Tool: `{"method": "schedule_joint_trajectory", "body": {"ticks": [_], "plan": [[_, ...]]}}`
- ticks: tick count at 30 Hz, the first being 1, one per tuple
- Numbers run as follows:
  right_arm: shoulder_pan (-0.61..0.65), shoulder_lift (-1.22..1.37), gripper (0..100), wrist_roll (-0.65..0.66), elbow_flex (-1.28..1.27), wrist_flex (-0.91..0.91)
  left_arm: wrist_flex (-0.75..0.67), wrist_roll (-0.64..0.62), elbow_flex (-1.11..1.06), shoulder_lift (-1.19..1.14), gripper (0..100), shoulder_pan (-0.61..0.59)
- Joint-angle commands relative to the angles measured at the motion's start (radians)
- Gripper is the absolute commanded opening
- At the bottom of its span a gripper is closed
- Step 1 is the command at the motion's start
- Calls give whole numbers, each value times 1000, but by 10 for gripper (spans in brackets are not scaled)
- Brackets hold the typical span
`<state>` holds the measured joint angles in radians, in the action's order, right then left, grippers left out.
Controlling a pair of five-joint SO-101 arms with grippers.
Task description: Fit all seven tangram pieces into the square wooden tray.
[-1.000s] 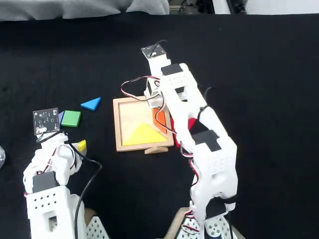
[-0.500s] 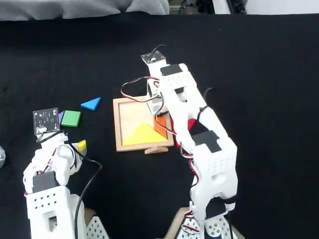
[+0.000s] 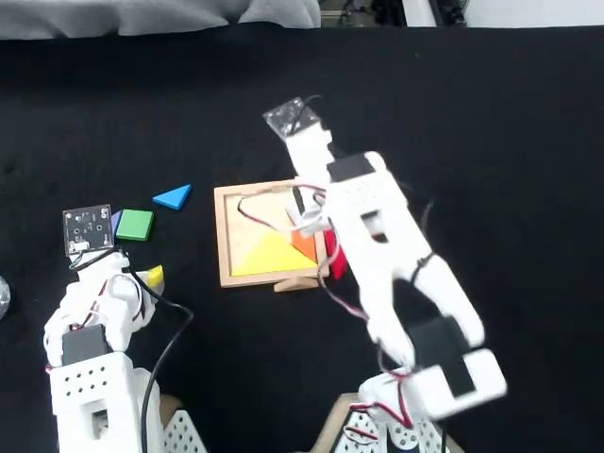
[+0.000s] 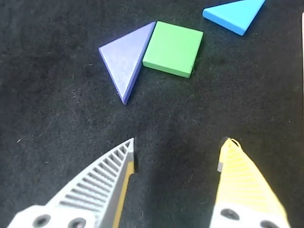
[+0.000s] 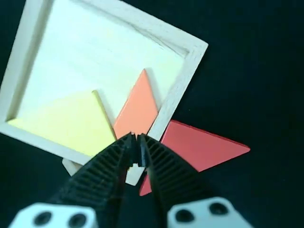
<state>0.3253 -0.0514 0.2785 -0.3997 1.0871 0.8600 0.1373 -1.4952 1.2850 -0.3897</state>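
Right gripper (image 3: 302, 225) sat over the square wooden tray (image 3: 221, 236) in the high view. Left wrist: we logged left gripper (image 4: 178, 142) released, empty, near purple triangle (image 4: 124, 59). Right wrist: jaws clenched on nothing above orange piece (image 5: 137, 107) inside tray.

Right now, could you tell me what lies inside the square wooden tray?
A yellow triangle and an orange piece lie inside; the right pincer covers the orange piece's near tip.
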Motion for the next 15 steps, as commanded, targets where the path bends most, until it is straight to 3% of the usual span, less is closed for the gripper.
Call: {"method": "schedule_joint_trajectory", "body": {"ticks": [1, 5, 11, 15], "plan": [[12, -130, 39, 94, -68, -35, -9, 6, 5, 12, 281, 12], [40, -154, 158, 213, -174, -41, -37, 6, -10, 12, 281, 12], [170, -163, 139, 255, -289, -80, -41, 6, -12, 12, 281, 7], [180, -163, 138, 255, -289, -78, -41, 6, -12, 12, 281, 7]]}}
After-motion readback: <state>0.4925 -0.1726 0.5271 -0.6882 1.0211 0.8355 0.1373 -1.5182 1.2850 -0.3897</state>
